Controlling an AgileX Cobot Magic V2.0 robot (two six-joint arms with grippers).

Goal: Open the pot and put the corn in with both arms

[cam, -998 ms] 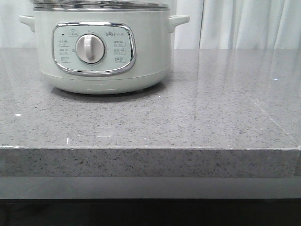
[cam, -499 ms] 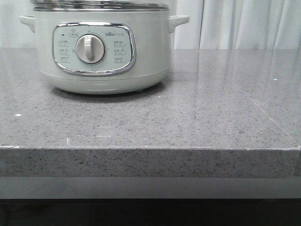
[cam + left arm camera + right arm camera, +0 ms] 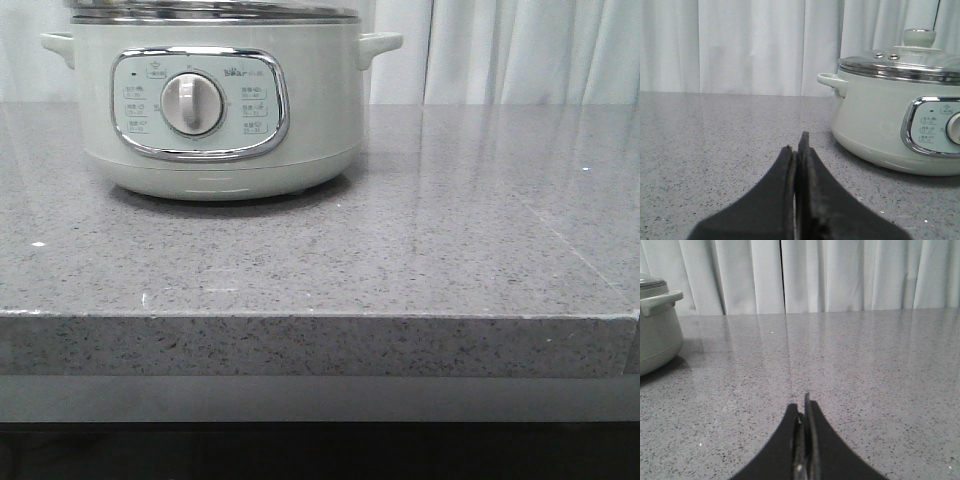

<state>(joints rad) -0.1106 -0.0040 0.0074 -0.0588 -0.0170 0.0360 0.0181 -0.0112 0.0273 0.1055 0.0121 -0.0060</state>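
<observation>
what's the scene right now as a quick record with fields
pot: on the grey counter, toward the left arm's side
lid: on, knob on top
dial: centred in the control panel
corn: not visible in any view
left gripper: fingers shut, empty, low over the counter
right gripper: fingers shut, empty

Left claw (image 3: 797, 145) fingers pressed together, right claw (image 3: 802, 405) likewise closed, both empty, low
</observation>
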